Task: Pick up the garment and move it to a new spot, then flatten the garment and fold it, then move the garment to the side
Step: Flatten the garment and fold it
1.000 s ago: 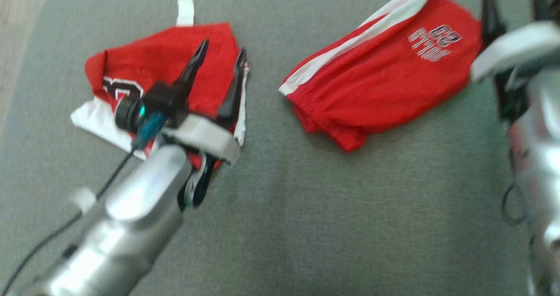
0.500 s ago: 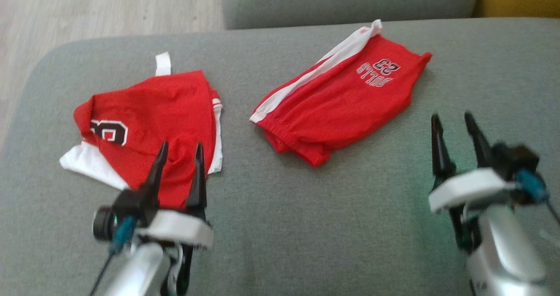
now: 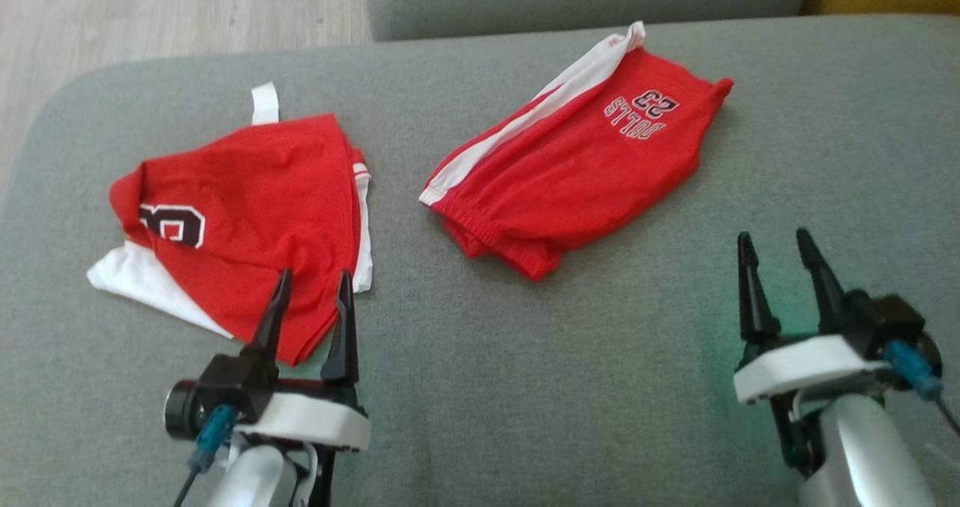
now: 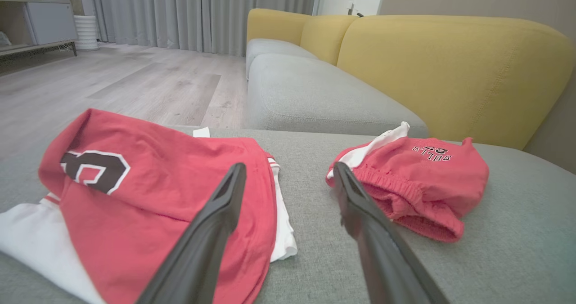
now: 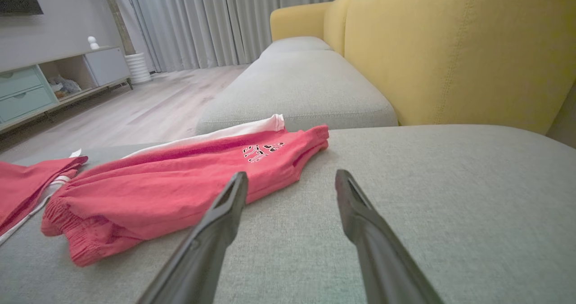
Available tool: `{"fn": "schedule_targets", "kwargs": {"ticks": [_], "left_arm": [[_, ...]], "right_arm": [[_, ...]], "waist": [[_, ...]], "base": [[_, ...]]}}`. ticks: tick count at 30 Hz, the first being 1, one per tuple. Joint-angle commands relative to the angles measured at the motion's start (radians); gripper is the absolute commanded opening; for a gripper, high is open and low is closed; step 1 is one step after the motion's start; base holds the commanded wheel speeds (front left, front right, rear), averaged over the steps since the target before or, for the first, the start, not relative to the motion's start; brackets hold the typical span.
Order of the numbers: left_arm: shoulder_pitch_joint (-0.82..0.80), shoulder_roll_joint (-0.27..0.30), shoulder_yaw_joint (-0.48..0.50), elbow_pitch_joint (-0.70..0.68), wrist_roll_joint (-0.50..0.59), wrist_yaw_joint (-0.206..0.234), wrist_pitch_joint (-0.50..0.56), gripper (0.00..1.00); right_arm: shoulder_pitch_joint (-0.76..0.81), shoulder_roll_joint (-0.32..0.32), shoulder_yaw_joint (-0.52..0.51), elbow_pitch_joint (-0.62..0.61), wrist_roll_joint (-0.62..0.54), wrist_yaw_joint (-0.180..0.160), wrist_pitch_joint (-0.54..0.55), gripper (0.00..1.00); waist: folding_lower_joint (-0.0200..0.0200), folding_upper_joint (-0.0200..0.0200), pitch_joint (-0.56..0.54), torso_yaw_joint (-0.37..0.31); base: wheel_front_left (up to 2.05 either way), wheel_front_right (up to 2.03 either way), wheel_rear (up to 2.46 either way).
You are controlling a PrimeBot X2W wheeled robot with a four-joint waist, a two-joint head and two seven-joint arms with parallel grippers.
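**Both jaws released, two red garments on the sofa seat**

Status: left jaws and right jaws both spread and empty, low at the near edge of the grey sofa seat (image 3: 525, 402).

- jersey (image 3: 247, 207): on the left, straight ahead of the left jaws. In the head view the fingertips sit over its near hem; I can't tell if they touch. It's a rough rectangle, red layer on top, white layer sticking out left and near, black numeral showing, edges not squared. Reads to me as already folded and set aside.
- shorts (image 3: 577, 162): mid-seat, far, between the arms and well apart from both. Long axis is diagonal: elastic waistband near-left, leg hems far-right, white stripe along the far-left edge. Doubled over, lumpy at the waistband, not flat.

My guess is the shorts are the next garment. The waistband end lies far-right of the left jaws. The hem end lies far-left of the right jaws and looks slightly closer. One arm per end of that axis would suit. Thin knit, so I expect it to drape and open when lifted.
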Motion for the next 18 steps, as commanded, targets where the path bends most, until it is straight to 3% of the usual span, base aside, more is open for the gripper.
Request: {"fn": "schedule_targets", "kwargs": {"ticks": [1, 10, 18], "left_arm": [[-0.050, -0.001, 0.047, -0.029, 0.014, -0.006, -0.009, 1.00], [-0.133, -0.046, 0.075, -0.013, 0.065, -0.066, -0.009, 1.00], [-0.192, -0.081, 0.094, 0.012, 0.089, -0.106, -0.009, 1.00]], "right_arm": [[-0.067, 0.001, 0.012, -0.045, -0.012, -0.001, 0.007, 1.00], [-0.360, -0.073, -0.074, -0.026, -0.021, -0.001, 0.195, 1.00], [-0.583, -0.163, -0.106, 0.189, -0.092, -0.001, 0.350, 1.00]], "waist": [[0.0000, -0.0001, 0.026, 0.008], [0.0000, -0.0001, 0.145, 0.059], [0.0000, -0.0001, 0.219, 0.129]], "base": [[0.00, 0.00, 0.00], [0.00, 0.00, 0.00], [0.00, 0.00, 0.00]]}}
